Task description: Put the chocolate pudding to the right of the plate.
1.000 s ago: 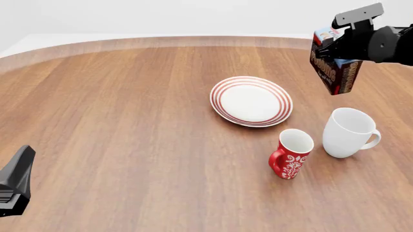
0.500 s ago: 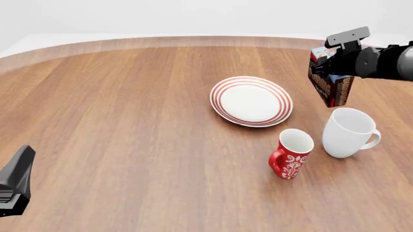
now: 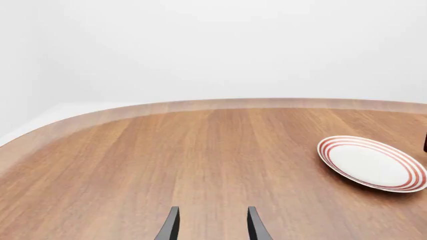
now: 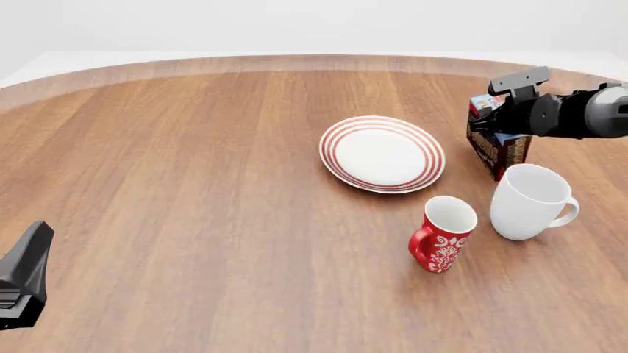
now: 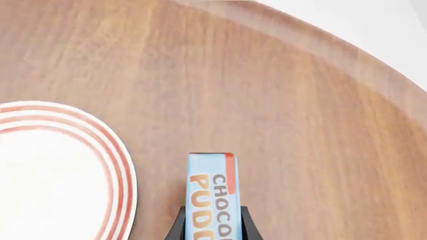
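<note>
The chocolate pudding (image 4: 498, 151) is a small box with brown and red sides, low over the table just right of the plate (image 4: 382, 153), a white dish with red rings. My right gripper (image 4: 502, 118) is shut on the box from above. In the right wrist view the pudding (image 5: 211, 192) shows its light-blue edge with orange lettering between my fingers (image 5: 175, 227), and the plate (image 5: 60, 170) lies beside it. Whether the box touches the wood I cannot tell. My left gripper (image 3: 211, 225) is open over bare wood; the plate (image 3: 371, 162) is far from it.
A white mug (image 4: 531, 201) stands just in front of the pudding box. A red patterned mug (image 4: 443, 233) stands in front of the plate. The curved far table edge (image 4: 294, 62) runs behind everything. The left arm (image 4: 22, 283) rests at the near left corner.
My right gripper has come down with the pudding box, from high above the table to a spot close to the wood beside the plate. The left arm has stayed still.
</note>
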Tool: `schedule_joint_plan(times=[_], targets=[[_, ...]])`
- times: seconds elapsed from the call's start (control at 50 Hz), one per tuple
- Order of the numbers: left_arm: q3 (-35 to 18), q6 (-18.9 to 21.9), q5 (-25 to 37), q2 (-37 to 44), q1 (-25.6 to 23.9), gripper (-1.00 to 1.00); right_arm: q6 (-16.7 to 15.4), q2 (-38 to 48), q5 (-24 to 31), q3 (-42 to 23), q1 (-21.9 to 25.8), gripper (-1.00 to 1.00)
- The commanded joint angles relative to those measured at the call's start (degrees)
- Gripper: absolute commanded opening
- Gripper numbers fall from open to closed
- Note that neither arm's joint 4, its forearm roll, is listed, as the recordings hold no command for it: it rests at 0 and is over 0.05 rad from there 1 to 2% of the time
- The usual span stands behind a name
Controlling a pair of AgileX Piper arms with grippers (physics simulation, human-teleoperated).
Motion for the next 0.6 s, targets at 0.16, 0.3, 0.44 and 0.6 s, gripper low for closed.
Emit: schedule_joint_plan(times=[0.16, 0.3, 0.44, 0.6], targets=[[0.0, 0.0, 0.0, 0.0, 0.0, 1.0, 0.1, 0.4, 0.3, 0.5, -0.8, 1.0], [0.0, 0.0, 0.0, 0.0, 0.0, 1.0, 0.9, -2.6, 2.0, 0.2, -0.8, 1.0], [0.0, 0.0, 0.0, 0.0, 0.0, 1.0, 0.9, -12.8, 5.6, 0.0, 1.7, 1.0], [0.0, 0.0, 0.0, 0.0, 0.0, 1.0, 7.4, -28.6, 15.1, -4.8, 7.8, 1.0]])
